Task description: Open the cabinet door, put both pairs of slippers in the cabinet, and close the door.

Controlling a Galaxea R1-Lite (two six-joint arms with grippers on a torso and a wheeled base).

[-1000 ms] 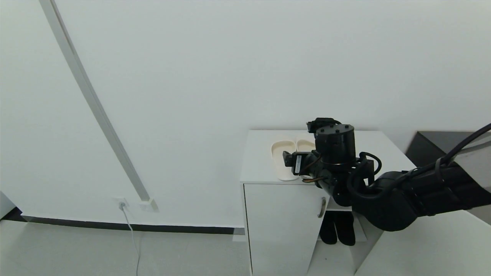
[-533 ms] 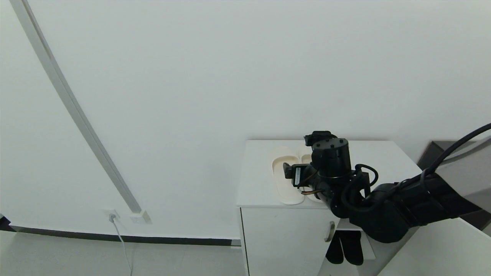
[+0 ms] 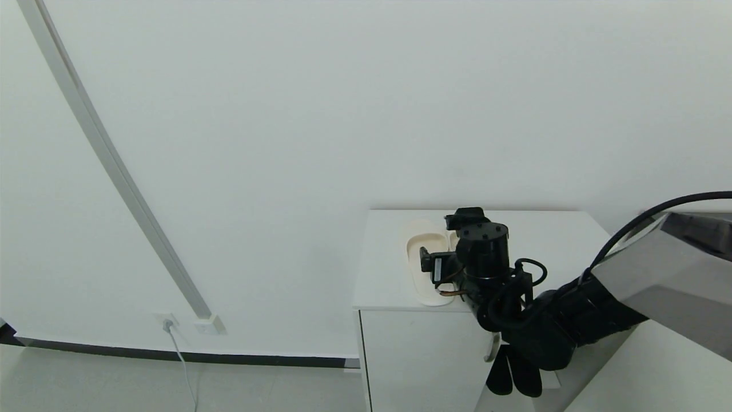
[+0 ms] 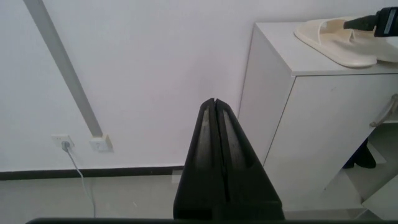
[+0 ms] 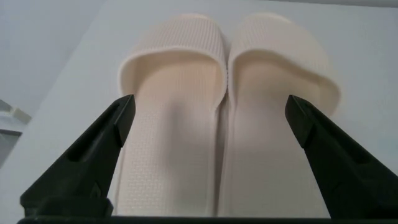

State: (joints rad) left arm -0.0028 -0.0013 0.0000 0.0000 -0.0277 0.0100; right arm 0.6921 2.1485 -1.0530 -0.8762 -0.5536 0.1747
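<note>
A pair of cream slippers [image 3: 426, 263] lies side by side on top of the white cabinet [image 3: 380, 280]. My right gripper [image 5: 210, 106] is open wide just above them, one finger on each outer side of the pair [image 5: 227, 143]. In the head view the right wrist [image 3: 481, 246] covers most of the right slipper. A black pair of slippers [image 3: 514, 375] stands inside the cabinet on its open right side. My left gripper [image 4: 214, 104] is shut and empty, held beside the cabinet [image 4: 323, 124], about level with the cream slippers [image 4: 339, 43].
The cabinet's left door [image 3: 423, 360] is closed, its handle [image 3: 495, 347] at the inner edge. A white open door panel [image 3: 646, 372] stands at lower right. A wall socket with a cable [image 3: 167, 325] and a slanted grey conduit [image 3: 108, 166] are on the wall to the left.
The head camera shifted a second ago. Since then my right gripper has sunk lower over the cream slippers and drifted slightly left. The slippers have not moved.
</note>
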